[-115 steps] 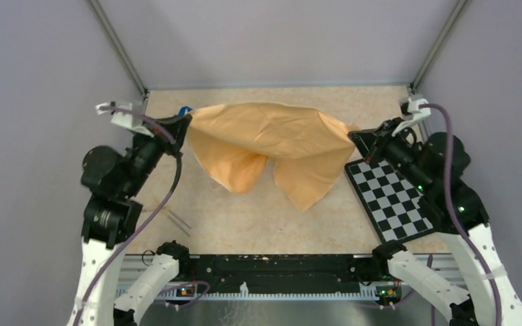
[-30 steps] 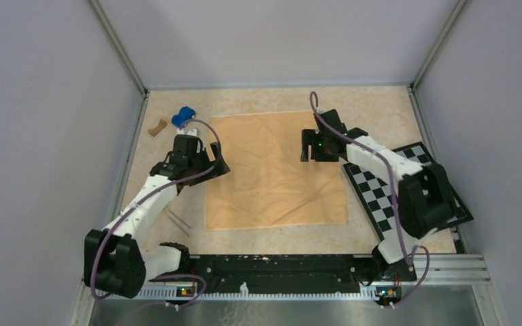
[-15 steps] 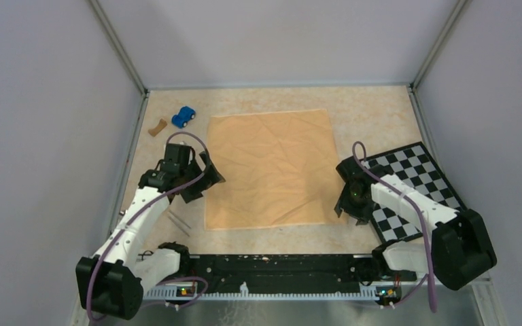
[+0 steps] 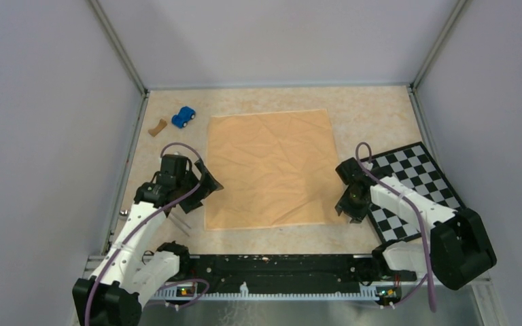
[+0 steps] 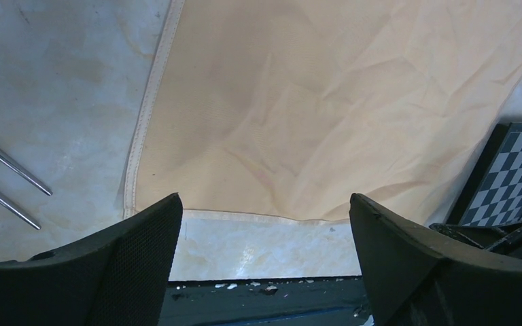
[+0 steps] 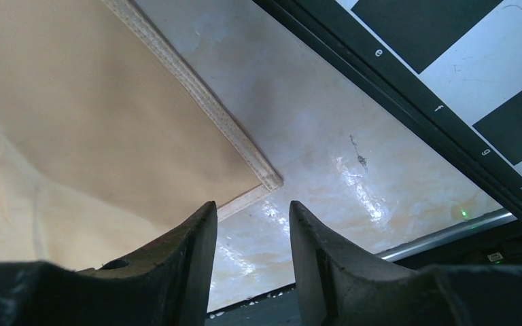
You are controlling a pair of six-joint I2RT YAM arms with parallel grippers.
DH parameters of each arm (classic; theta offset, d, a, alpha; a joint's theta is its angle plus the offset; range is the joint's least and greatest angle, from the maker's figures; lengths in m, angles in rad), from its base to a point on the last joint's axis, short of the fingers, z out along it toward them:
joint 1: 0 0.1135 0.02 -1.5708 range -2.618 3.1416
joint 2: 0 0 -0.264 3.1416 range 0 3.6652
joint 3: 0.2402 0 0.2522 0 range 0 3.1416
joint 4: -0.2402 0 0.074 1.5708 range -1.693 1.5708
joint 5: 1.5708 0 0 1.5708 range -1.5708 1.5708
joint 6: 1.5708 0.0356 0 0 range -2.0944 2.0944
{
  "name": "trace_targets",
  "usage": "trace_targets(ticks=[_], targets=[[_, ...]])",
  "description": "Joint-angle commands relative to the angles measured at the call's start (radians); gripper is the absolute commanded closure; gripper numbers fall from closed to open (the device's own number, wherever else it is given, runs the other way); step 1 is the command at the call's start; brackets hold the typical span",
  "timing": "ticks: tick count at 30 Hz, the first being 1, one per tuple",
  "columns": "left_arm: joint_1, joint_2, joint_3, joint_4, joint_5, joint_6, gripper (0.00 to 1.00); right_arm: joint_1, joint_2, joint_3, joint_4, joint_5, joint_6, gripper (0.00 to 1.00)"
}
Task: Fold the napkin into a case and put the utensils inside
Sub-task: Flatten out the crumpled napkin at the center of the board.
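The napkin (image 4: pixel 272 170), a tan-orange square, lies flat and unfolded on the table. My left gripper (image 4: pixel 206 185) hovers at its left edge near the front-left corner, jaws wide open and empty; the left wrist view shows the napkin's (image 5: pixel 326 102) front hem between the gripper's (image 5: pixel 265 204) fingers. My right gripper (image 4: pixel 346 204) stands at the napkin's front-right corner. In the right wrist view this gripper (image 6: pixel 253 207) has a narrow gap with nothing in it, just in front of the napkin's (image 6: pixel 109 102) corner. Two thin silvery utensils (image 4: pixel 179 223) (image 5: pixel 10 163) lie left of the napkin.
A black-and-white checkerboard (image 4: pixel 414 183) (image 6: pixel 448 54) lies right of the napkin, close to the right arm. A small blue toy car (image 4: pixel 184 116) and a brown curved scrap (image 4: pixel 156 127) sit at the back left. A black rail (image 4: pixel 272 265) runs along the near edge.
The napkin, earlier held up in the air, now lies flat. Both arms have drawn back toward the near edge, to the napkin's front corners. The right gripper's jaws have opened partway.
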Motion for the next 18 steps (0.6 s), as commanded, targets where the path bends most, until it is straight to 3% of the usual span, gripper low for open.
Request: trace_targets(ticks=[1,15,18], targets=[[0.001,-0.011,0.002,-0.003,-0.023,-0.01,0.04,-0.004,0.024,-0.006,0.031,0.012,0.04,0.57],[0.001,0.001,0.021,-0.059,-0.041,0.0,0.04,-0.005,0.091,-0.068,0.126,0.017,0.056,0.61],[0.001,-0.003,0.012,-0.064,-0.046,-0.008,0.02,-0.004,0.099,-0.087,0.144,0.02,0.065,0.68]])
